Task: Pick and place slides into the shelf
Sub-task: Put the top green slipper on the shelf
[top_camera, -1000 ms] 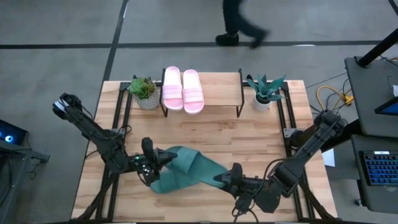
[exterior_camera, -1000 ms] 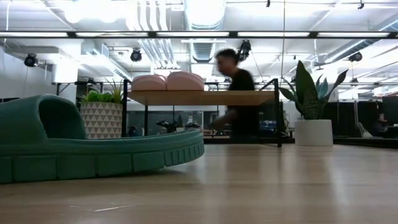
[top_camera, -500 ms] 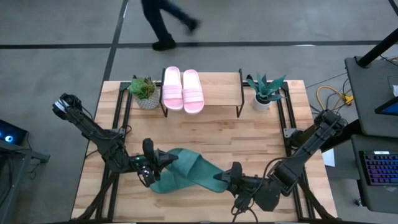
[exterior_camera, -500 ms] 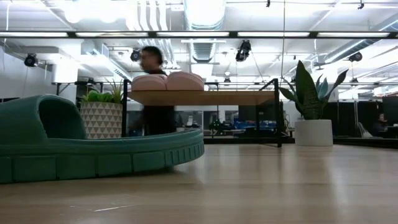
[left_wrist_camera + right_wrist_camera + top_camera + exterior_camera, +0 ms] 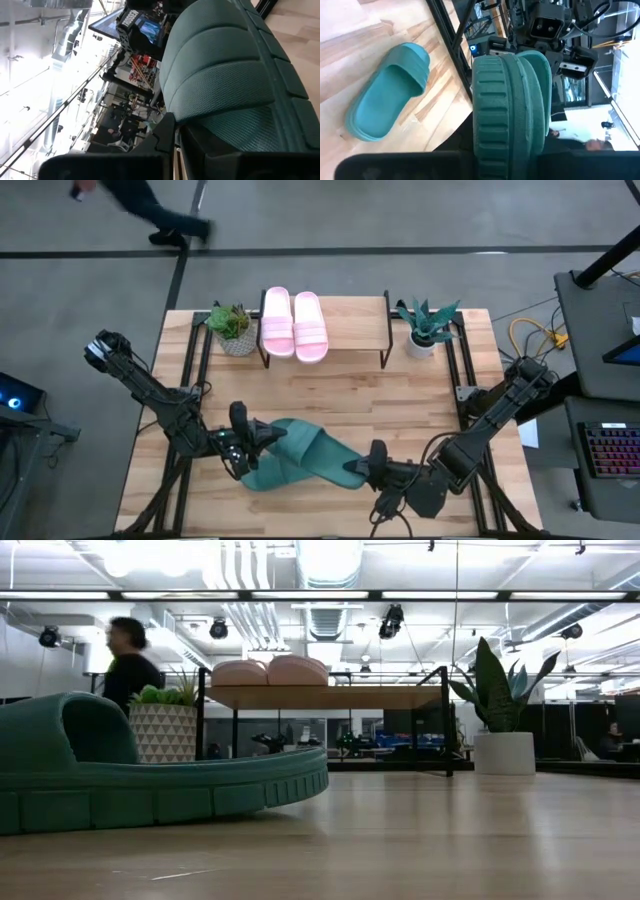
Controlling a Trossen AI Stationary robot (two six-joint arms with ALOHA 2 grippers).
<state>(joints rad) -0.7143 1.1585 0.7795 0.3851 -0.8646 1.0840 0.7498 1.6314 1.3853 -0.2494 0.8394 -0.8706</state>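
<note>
Light pink soft slides pair (image 5: 293, 324) sits on the low light-wood shelf (image 5: 352, 325).
Left gripper (image 5: 257, 442) and right gripper (image 5: 362, 470) each clamp the same dark green soft slide (image 5: 309, 457) near the table's front edge; another (image 5: 387, 96) lies flat.

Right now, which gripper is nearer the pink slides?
Left. The left gripper is front-left of the pink slides; the right gripper, shut on a green slide, is farther front-right.
</note>
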